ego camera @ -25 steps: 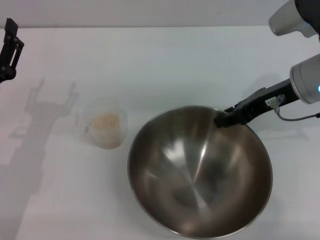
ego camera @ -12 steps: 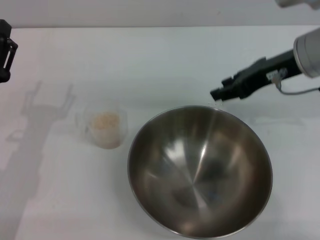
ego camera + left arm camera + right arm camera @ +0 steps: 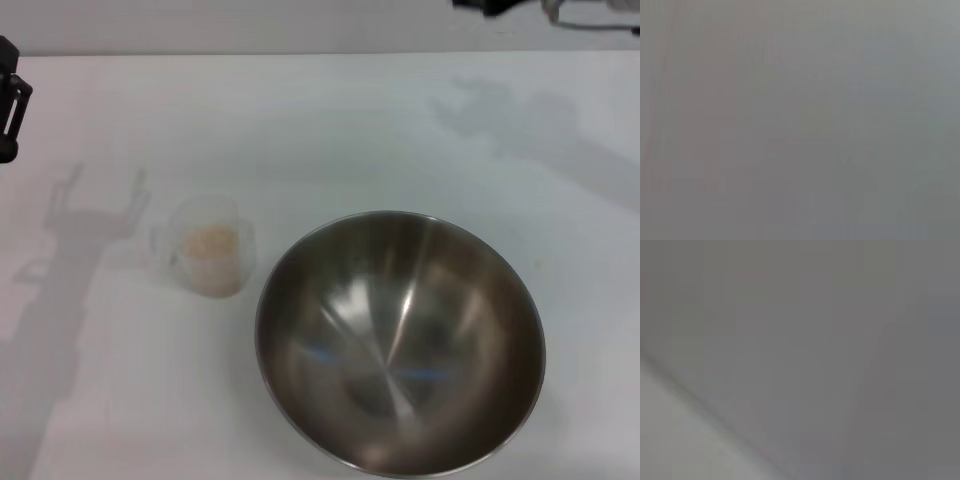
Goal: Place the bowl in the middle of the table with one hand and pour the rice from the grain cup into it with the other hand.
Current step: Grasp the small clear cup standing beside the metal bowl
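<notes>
The steel bowl point(image 3: 400, 340) sits on the white table point(image 3: 330, 130) at the front, right of centre, with nothing in it. The clear grain cup point(image 3: 207, 247) stands upright just left of the bowl and holds pale rice point(image 3: 210, 243). My left gripper point(image 3: 8, 100) hangs at the far left edge, well away from the cup. My right gripper point(image 3: 485, 6) shows only as a dark sliver at the top edge, high above the table's far right. Both wrist views show only plain grey.
Shadows of the arms lie on the table at the left point(image 3: 80, 230) and far right point(image 3: 520, 125). The table's back edge runs along the top of the head view.
My right gripper let go of the bowl's far rim and rose up and back, almost out of view. The bowl and cup stayed put. My left gripper barely moved.
</notes>
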`<state>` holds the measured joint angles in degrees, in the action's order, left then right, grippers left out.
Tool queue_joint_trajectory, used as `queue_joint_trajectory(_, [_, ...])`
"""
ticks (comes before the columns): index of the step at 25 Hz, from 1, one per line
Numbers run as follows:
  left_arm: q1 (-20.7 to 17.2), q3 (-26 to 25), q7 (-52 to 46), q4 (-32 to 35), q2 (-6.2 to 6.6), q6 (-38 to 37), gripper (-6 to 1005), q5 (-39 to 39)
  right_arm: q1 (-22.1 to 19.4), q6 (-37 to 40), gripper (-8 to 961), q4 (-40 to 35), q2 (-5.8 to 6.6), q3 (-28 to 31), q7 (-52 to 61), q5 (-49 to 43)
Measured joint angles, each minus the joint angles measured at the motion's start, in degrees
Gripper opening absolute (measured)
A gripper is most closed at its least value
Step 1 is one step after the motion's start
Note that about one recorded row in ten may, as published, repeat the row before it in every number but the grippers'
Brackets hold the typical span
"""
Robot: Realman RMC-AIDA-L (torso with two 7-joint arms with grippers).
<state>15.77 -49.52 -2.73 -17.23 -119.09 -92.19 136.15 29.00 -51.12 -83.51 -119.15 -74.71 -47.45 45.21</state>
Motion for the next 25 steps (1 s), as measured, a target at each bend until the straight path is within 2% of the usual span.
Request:
queue_joint_trajectory(1, [0.0,0.0,0.0,0.0,0.0,0.0,797,0.0,0.0,0.0,432,0.0,0.0,0.0,0.0,0.0])
queue_joint_trajectory(4, [0.15,0.1,0.0,-0.34,0.0,0.19,797,-0.05,-2.8,15.31,432,0.69,-0.04,-5.28,-1.55,0.0])
queue_joint_trajectory(5, [0.3,0.12,0.0,-0.41,0.0,0.34,797,-0.23,-5.07,25.99,432,1.35,-0.11,-9.44,-3.18,0.0])
queue_joint_trajectory(6, [0.3,0.12,0.0,-0.41,0.0,0.34,797,-0.23,-5.07,25.99,432,1.35,-0.11,-9.44,-3.18,0.0])
queue_joint_trajectory(8, [0.43,0.13,0.0,-0.42,0.0,0.52,797,-0.33,-7.37,37.41,432,2.49,-0.17,-14.3,-4.73,0.0])
queue_joint_trajectory(9, [0.47,0.12,0.0,-0.42,0.0,0.61,797,-0.38,-8.5,44.42,432,3.61,-0.18,-17.34,-5.39,0.0])
queue_joint_trajectory(10, [0.54,0.12,0.0,-0.43,0.0,0.76,797,-0.38,-10.22,58.28,432,6.77,-0.21,-23.19,-6.2,0.01])
queue_joint_trajectory(11, [0.62,0.1,0.0,-0.44,0.0,1.03,797,-0.42,-10.58,65.43,432,8.85,-0.21,-25.67,-6.21,0.0])
queue_joint_trajectory(12, [0.62,0.1,0.0,-0.44,0.0,1.03,797,-0.42,-10.58,65.43,432,8.85,-0.21,-25.67,-6.21,0.0])
queue_joint_trajectory(14, [0.82,-0.01,0.0,-0.45,0.0,1.84,797,-0.44,-10.79,81.35,432,14.09,-0.21,-30.83,-4.86,0.0])
queue_joint_trajectory(15, [0.88,-0.06,0.0,-0.45,0.0,2.09,797,-0.44,-9.51,96.12,432,21.64,-0.16,-35.64,0.18,-0.01])
queue_joint_trajectory(16, [0.93,-0.07,0.0,-0.44,0.0,2.24,797,-0.47,-9.51,96.12,432,21.64,-0.16,-35.64,0.18,-0.01])
queue_joint_trajectory(18, [0.97,-0.06,0.0,-0.45,0.0,2.27,797,-0.46,-8.14,106.29,432,27.64,-0.04,-38.29,6.78,-0.03])
queue_joint_trajectory(19, [1.03,-0.02,0.0,-0.45,0.0,2.29,797,-0.45,-7.21,112.04,432,32.0,0.07,-39.49,12.31,-0.13])
queue_joint_trajectory(20, [1.1,0.01,0.0,-0.45,0.0,2.3,797,-0.42,-6.01,118.95,432,39.04,0.2,-40.03,23.03,-0.7])
queue_joint_trajectory(21, [1.13,0.02,0.0,-0.42,0.0,2.3,797,-0.41,-6.01,118.95,432,39.04,0.2,-40.03,23.03,-0.7])
queue_joint_trajectory(22, [1.15,0.05,0.0,-0.38,0.0,2.3,797,-0.25,-5.09,123.46,432,45.56,0.41,-39.24,34.46,-2.1])
queue_joint_trajectory(23, [1.04,0.27,0.0,-0.33,0.0,2.3,797,-0.05,-4.63,125.49,432,48.87,0.55,-38.55,40.75,-2.98])
queue_joint_trajectory(24, [1.04,0.27,0.0,-0.33,0.0,2.3,797,-0.05,-4.63,125.49,432,48.87,0.55,-38.55,40.75,-2.98])
queue_joint_trajectory(25, [0.57,0.96,0.0,-0.32,0.0,2.27,797,-0.06,-3.65,128.52,432,55.32,1.0,-36.73,51.99,-4.92])
